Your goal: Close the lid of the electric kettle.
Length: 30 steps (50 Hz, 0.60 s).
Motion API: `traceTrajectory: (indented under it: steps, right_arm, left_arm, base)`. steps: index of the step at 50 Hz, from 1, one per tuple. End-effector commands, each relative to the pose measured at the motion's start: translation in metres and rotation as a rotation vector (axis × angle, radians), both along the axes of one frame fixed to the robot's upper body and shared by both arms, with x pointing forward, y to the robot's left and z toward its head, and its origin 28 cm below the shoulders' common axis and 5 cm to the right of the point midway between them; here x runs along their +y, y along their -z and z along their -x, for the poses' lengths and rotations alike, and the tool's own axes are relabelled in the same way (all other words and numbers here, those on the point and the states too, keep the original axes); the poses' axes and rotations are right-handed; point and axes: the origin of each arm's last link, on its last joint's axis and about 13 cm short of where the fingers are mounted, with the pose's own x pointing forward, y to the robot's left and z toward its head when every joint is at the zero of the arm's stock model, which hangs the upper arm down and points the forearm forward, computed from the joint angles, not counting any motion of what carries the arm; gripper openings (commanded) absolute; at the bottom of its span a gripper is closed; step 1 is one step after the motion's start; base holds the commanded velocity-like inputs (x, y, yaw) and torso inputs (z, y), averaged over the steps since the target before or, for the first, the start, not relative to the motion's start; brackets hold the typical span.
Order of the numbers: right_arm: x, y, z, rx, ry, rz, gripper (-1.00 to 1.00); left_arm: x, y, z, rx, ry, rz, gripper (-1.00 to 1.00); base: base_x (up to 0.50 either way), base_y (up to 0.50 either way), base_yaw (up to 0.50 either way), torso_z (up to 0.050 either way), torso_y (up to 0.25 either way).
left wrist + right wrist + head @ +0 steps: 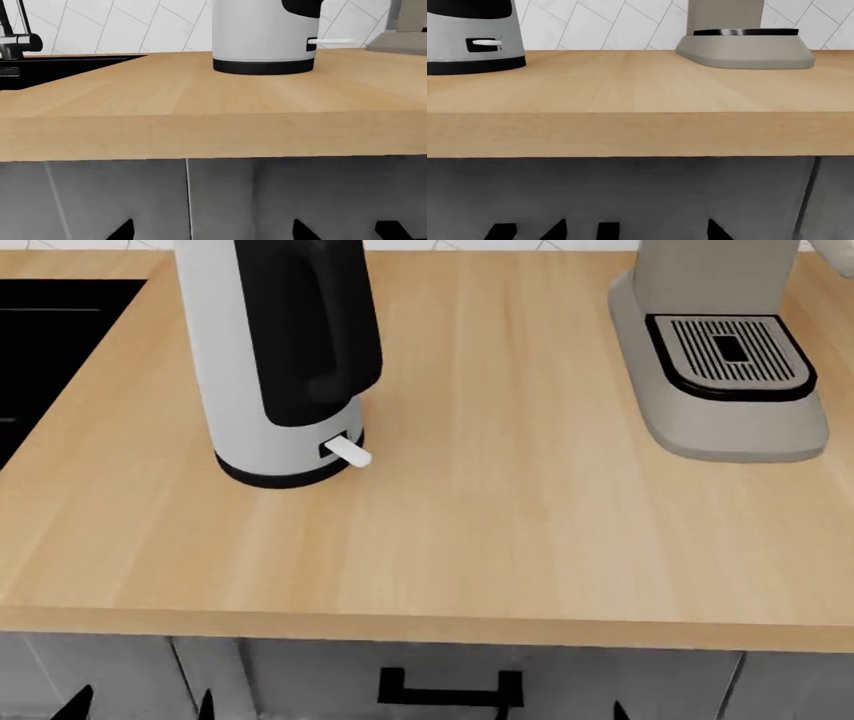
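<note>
One electric kettle [274, 360] stands on the countertop [507, 530], left of one coffee machine [721, 350]; its top, and so the lid, is out of frame. Both grippers sit below the counter edge, only dark tips showing; spread or pressed together cannot be told. Judged step: approach not begun. Next move calls for raising an arm above the kettle.

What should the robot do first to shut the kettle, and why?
Probably lift the left arm above the counter toward the electric kettle. Both wrist cameras sit in front of the counter edge, facing across the countertop, so neither gripper is near the kettle. Its top is out of view, so the lid cannot be seen.
</note>
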Motion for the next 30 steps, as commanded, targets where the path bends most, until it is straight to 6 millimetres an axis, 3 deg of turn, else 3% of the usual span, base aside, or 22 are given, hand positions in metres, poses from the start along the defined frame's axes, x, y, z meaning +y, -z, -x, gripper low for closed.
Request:
traceTrajectory:
  steps: [1,9,19,26,30]
  right_arm:
    - [-0.001,0.000,0.000,0.006,0.004,0.000,1.00]
    - [-0.001,0.002,-0.001,0.003,0.002,-0.001,1.00]
    - [0.004,-0.008,0.000,-0.015,0.002,0.043,1.00]
    - [-0.001,-0.031,0.011,-0.045,0.011,0.036,1.00]
    - [0.000,-0.053,0.017,-0.084,0.007,0.037,1.00]
  left_arm:
    - [-0.001,0.000,0.000,0.003,-0.005,-0.008,1.00]
    - [-0.001,0.001,-0.002,0.003,-0.007,-0.010,1.00]
    - [-0.004,-0.005,-0.001,-0.030,0.019,-0.082,1.00]
    - [-0.006,-0.026,0.011,-0.020,0.022,-0.033,1.00]
    - [-0.008,-0.059,0.014,-0.032,0.018,0.007,1.00]
  base:
    - [-0.45,0.00,0.00,0.000,0.000]
    - [-0.38,0.00,0.00,0.000,0.000]
    - [0.00,0.00,0.00,0.000,0.000]
    - [0.00,0.00,0.00,0.000,0.000]
    - [0.00,0.00,0.00,0.000,0.000]
